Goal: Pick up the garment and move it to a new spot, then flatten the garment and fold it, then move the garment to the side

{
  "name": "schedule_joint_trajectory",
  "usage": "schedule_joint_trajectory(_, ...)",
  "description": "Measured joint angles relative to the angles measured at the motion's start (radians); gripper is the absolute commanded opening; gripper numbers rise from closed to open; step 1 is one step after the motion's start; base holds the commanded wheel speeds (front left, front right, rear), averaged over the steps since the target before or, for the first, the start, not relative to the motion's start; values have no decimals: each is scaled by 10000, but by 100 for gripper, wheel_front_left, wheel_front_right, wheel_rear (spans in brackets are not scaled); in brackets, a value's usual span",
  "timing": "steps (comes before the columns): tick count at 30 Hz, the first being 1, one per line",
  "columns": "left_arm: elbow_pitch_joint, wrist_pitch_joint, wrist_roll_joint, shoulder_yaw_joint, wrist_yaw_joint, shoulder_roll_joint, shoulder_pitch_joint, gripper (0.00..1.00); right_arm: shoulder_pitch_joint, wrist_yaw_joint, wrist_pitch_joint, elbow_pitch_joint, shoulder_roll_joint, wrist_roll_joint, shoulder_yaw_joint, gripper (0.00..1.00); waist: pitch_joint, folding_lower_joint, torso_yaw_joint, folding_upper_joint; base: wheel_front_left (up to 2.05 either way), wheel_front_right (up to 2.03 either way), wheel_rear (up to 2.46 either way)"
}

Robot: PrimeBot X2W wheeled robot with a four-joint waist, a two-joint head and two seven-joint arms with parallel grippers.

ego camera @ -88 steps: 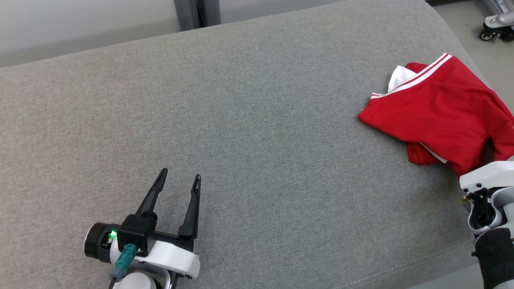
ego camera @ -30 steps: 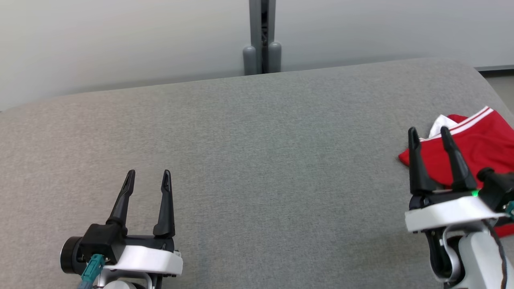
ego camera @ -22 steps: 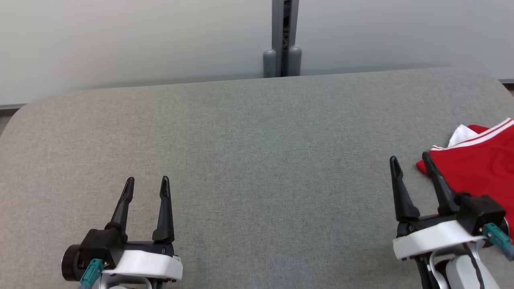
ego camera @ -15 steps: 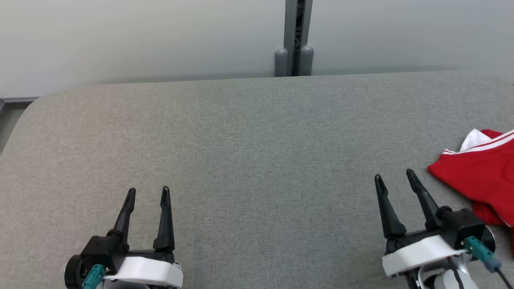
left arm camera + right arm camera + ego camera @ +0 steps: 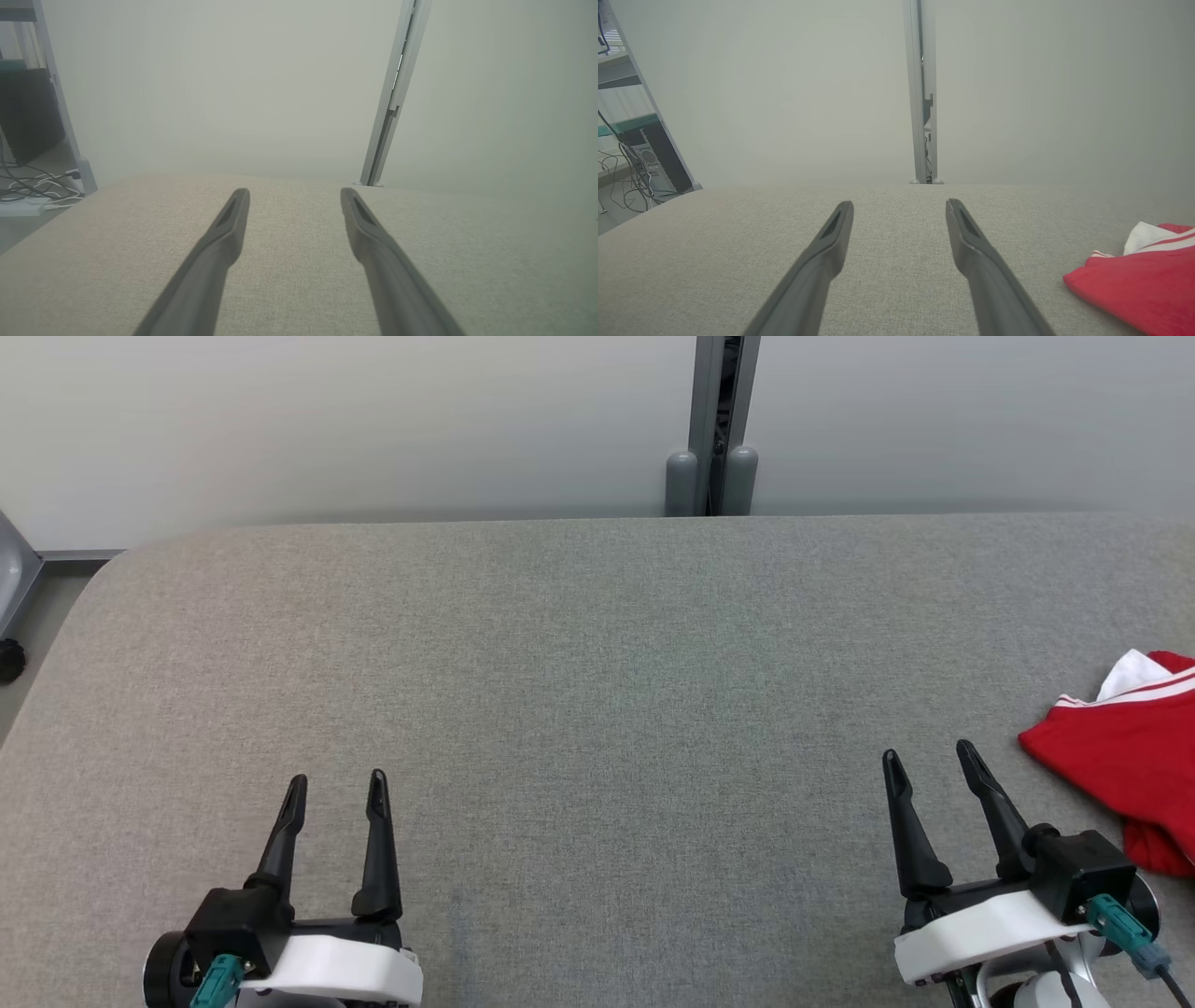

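Right gripper (image 5: pixel 926 752): fingers apart, empty, just left of red garment (image 5: pixel 1130 765), not touching it.
Left gripper (image 5: pixel 336 779): fingers apart, empty, well left of garment, over bare grey padded surface (image 5: pixel 597 644).
Garment: red with white stripes, lies in low folded heap at right side of surface; its right part is cut off by head view.
Judgement: looks folded and set aside, so step in hand is likely the final placement check.
Do well: hold right fingers off cloth, don't snag near corner. Check nothing hangs over surface edge; that part is hidden here.
Metal post (image 5: pixel 713 429): far beyond garment, to its left, at wall.
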Motion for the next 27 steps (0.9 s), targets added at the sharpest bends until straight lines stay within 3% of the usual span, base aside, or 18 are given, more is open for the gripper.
schedule_joint_trajectory(9,63,0,339,-130,-50,-2,14,100,1,0,-2,8,15,-17,21,100,1,0,-41,0,0,0,0)
schedule_joint_trajectory(17,-267,0,148,-40,-573,-4,31,100,1,0,-2,96,17,-10,86,100,-36,0,-146,0,0,0,0)
schedule_joint_trajectory(27,-134,0,-40,71,-633,-2,255,100,55,0,-2,186,19,15,42,100,-211,0,-174,0,0,0,0)
